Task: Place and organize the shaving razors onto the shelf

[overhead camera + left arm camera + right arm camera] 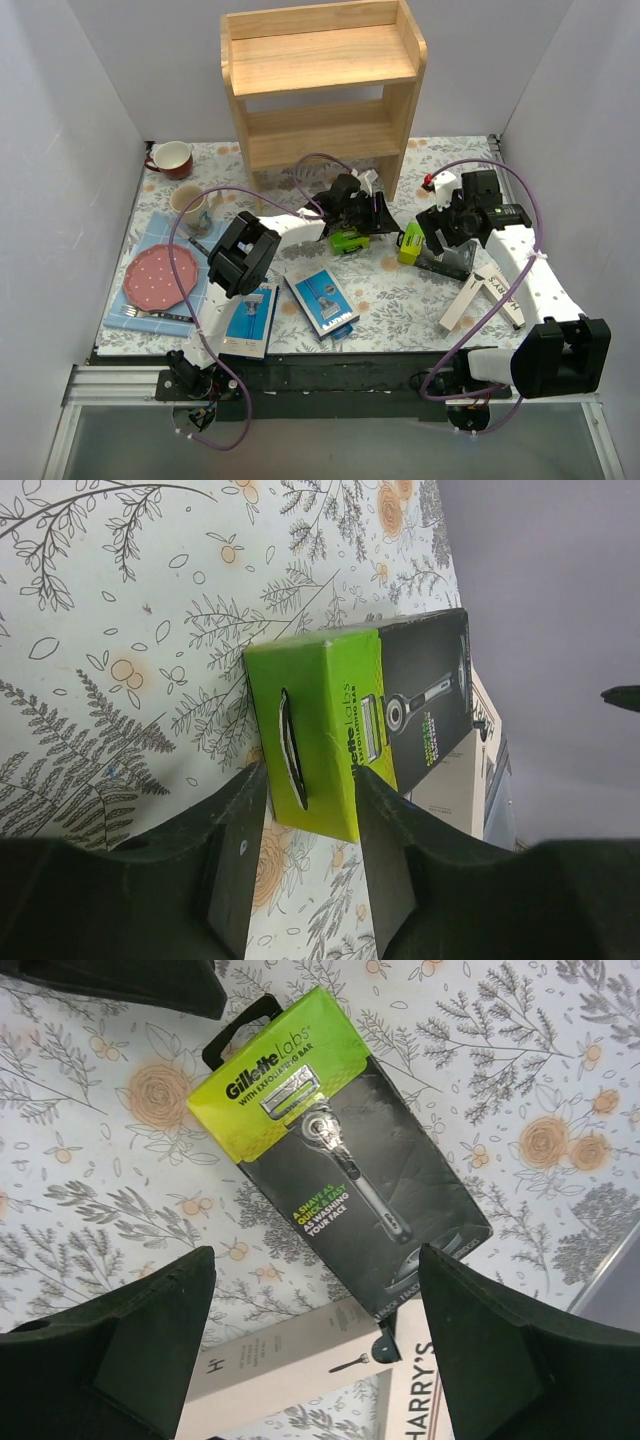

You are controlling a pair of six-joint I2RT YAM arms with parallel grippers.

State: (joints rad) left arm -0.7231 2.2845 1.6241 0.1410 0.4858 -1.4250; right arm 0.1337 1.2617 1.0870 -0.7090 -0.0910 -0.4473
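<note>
Your left gripper (310,785) is just short of the lime-green end of the black box (400,700) on the bench (400,290) just near of the shelf (320,60), not clamped; light, stiff, slick card, so pinch its narrow sides; your right gripper (315,1260) gapes wide, empty.

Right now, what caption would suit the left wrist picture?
Left hand points at the green end of a razor box on floral cloth.

White Harry's box (410,1400) runs off the bottom edge
</note>
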